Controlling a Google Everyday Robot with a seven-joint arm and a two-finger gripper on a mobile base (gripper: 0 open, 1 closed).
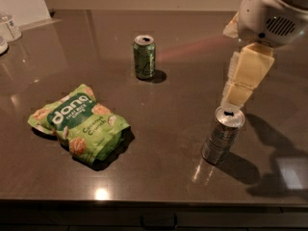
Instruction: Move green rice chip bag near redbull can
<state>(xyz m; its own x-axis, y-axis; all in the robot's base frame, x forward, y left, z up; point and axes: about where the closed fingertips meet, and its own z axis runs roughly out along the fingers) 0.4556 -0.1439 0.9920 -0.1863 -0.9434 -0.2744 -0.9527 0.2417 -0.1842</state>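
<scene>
The green rice chip bag (79,124) lies flat on the dark table (159,177) at the left, its white "dang" lettering facing up. The redbull can (223,134), slim and silver-grey, stands upright at the right of the table. My gripper (239,88), with pale cream fingers, hangs from the white arm housing (269,13) at the upper right. It sits just above and behind the redbull can's top, far to the right of the bag. It holds nothing that I can see.
A green soda can (144,57) stands upright at the back middle of the table. Clear glass items (9,28) and a white board (24,4) stand at the far left corner. The table's front edge (154,203) runs along the bottom.
</scene>
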